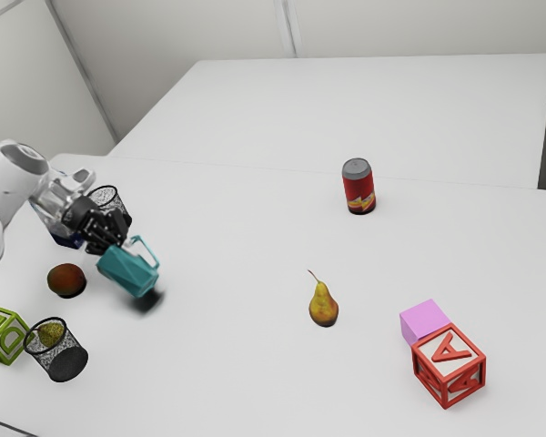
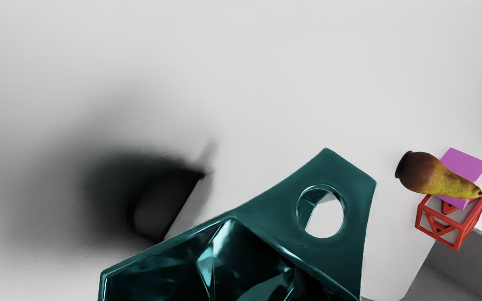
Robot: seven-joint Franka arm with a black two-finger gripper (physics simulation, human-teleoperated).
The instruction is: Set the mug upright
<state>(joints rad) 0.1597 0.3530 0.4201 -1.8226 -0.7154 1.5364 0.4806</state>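
so, going left to right in the exterior view: a green letter block, a mesh-look cup and a roundish brown-red fruit sit off near that side. next comes the gripper, and from the look of it, it's pinching the mug up by the mouth end. exactly where it bites is hard to make out, but the mug leans with its shadow falling beside it, so it looks held up off the table.

the bit that matters: the mug lies just below the gripper and toward the exterior view's right, mouth end near the gripper, base end pointing down and away. its long axis is slanted, so not upright. there's only the one arm, so the job's all on it: imo it needs to swing the base under the mouth, then lower gently. let go too early and it could tip over. the pear is well apart further right, so plenty of room.
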